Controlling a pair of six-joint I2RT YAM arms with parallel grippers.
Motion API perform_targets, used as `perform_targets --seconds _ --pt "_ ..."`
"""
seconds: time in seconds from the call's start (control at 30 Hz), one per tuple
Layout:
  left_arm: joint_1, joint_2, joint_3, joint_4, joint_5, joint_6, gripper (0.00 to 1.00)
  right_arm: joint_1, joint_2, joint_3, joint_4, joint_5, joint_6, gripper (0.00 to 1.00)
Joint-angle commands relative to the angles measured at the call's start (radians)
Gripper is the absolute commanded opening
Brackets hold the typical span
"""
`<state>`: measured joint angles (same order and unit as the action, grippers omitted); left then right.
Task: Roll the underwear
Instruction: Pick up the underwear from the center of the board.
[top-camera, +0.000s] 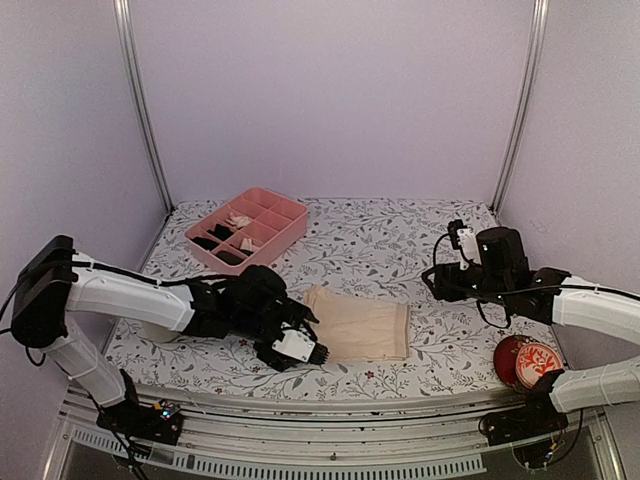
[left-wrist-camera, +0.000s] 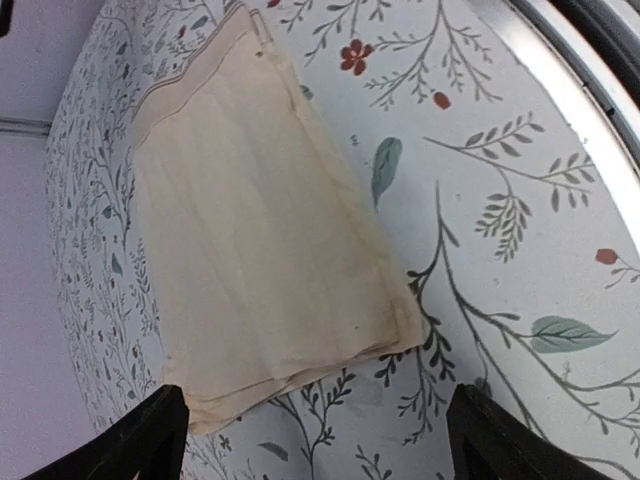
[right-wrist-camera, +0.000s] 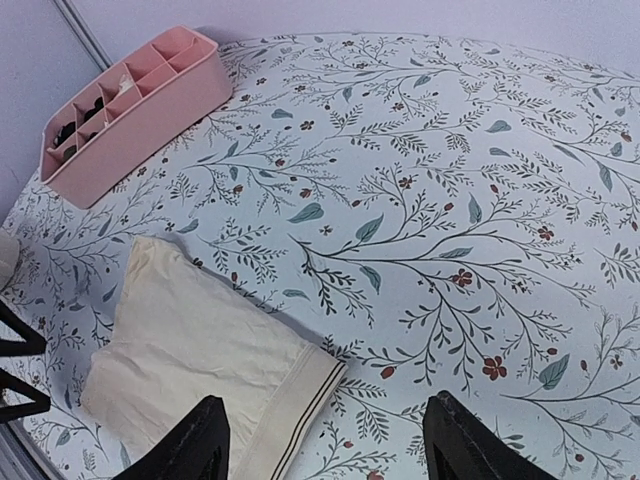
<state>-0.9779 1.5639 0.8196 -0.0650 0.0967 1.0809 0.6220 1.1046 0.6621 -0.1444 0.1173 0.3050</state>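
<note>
Underwear (top-camera: 358, 330) thin, limp, light; layers likely slide. Best hold: pinch 9 o'clock edge. My left end effector (left-wrist-camera: 318, 420) apart, empty, at 8 o'clock. My right end effector (right-wrist-camera: 325, 410) apart, empty, at 2 o'clock.

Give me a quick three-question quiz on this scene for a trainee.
1. True or false: the underwear is already rolled.
2. Where is the tray? A) far left B) near right C) on the underwear
3. Fill in: the left gripper and right gripper are both ____.
Key: 1 false, it lies flat; 2 A; 3 open.
</note>
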Motion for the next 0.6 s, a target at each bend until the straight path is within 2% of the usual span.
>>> perform_targets --seconds 0.0,0.07,0.23,0.33,0.5,0.57 --pt "-0.066 0.037 -0.036 0.030 0.004 0.098 0.87 0.007 -0.077 -0.060 0.105 -0.031 -0.037 0.68" --pt "-0.081 0.064 -0.034 0.030 -0.020 0.101 0.76 0.007 -0.096 -0.075 0.126 -0.045 -0.044 0.68" --pt "-0.109 0.127 -0.026 0.031 -0.055 0.095 0.62 0.007 -0.106 -0.094 0.141 -0.052 -0.049 0.68" --pt "-0.121 0.159 -0.013 0.032 -0.083 0.078 0.56 0.007 -0.109 -0.098 0.144 -0.050 -0.049 0.68" --pt "-0.123 0.196 -0.007 0.059 -0.124 0.047 0.54 0.007 -0.107 -0.107 0.151 -0.052 -0.050 0.68" --pt "-0.124 0.205 -0.009 0.059 -0.134 0.042 0.47 0.007 -0.106 -0.106 0.153 -0.051 -0.051 0.68"
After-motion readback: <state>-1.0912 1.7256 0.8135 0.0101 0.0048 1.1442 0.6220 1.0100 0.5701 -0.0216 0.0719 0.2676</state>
